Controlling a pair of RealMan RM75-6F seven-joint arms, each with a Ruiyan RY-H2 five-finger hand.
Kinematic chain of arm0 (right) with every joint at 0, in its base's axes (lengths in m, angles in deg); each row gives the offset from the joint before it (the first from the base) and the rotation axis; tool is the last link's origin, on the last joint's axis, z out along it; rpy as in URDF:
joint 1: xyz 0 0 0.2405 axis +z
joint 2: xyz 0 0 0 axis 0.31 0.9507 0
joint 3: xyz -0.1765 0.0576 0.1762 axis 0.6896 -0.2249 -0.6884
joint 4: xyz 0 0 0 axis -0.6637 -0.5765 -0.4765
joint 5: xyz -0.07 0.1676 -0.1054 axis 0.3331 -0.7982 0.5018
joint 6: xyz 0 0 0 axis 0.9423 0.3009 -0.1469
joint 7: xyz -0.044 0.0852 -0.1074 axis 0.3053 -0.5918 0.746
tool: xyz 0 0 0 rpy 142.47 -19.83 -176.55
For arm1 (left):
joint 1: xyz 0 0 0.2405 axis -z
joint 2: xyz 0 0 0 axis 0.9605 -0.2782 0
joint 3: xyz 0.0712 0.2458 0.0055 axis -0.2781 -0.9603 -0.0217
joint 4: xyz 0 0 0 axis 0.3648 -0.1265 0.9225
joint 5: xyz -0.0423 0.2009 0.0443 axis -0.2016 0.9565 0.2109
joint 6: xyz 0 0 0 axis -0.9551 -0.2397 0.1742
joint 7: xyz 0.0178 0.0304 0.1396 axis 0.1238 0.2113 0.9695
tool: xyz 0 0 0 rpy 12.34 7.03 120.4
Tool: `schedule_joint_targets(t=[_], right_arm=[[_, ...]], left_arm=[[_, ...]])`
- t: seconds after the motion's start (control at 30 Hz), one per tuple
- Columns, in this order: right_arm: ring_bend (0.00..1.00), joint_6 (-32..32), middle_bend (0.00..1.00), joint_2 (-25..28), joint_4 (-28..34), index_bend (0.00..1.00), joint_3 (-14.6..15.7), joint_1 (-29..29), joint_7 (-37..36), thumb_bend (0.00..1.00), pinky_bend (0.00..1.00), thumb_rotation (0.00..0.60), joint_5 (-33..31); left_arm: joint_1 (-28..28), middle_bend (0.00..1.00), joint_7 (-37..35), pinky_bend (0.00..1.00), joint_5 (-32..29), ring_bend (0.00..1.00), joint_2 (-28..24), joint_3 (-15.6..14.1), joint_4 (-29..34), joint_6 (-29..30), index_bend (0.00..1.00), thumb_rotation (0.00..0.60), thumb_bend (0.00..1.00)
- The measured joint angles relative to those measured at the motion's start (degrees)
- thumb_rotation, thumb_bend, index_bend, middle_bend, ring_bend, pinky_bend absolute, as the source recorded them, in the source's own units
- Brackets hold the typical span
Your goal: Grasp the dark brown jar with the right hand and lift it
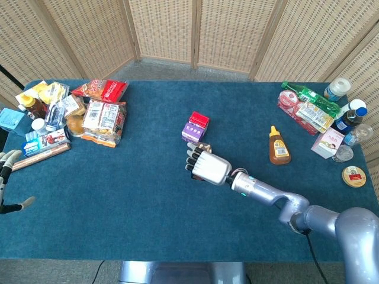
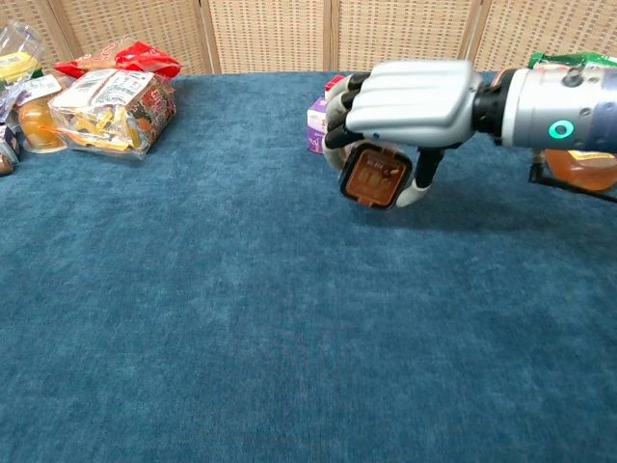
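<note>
The dark brown jar (image 2: 376, 176) hangs off the blue cloth in the chest view, tilted so its square lid faces the camera. My right hand (image 2: 410, 101) grips it from above, fingers curled over one side and the thumb under the other. From the head view the right hand (image 1: 208, 165) hides nearly all of the jar near the table's middle. My left hand (image 1: 7, 177) shows at the far left edge of the head view, fingers apart, holding nothing.
A purple and red box (image 1: 195, 127) stands just behind the right hand. An amber squeeze bottle (image 1: 279, 145) lies to the right. Snack packets (image 1: 100, 115) crowd the left back; bottles and packets (image 1: 323, 112) fill the right back corner.
</note>
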Motion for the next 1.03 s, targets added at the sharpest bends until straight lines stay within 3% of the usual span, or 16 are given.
schedule_joint_targets(t=[0.43,1.03], right_arm=[[0.20,5.07,0.44,8.11,10.05,0.47,0.40,-2.67,2.61,0.14,0.18,0.600,1.12],[0.20,7.41,0.44,16.83,23.21,0.47,-3.23,-3.56,6.87,0.14,0.20,0.600,1.86]], left_arm=[[0.09,0.00,0.27,0.00,0.70,0.00,0.12,-0.20,0.37,-0.10,0.00,0.600,0.17],[-0.26,0.00,0.09,0.00,2.18,0.00,-0.14,-0.57,0.99,0.63,0.00,0.600,0.17]])
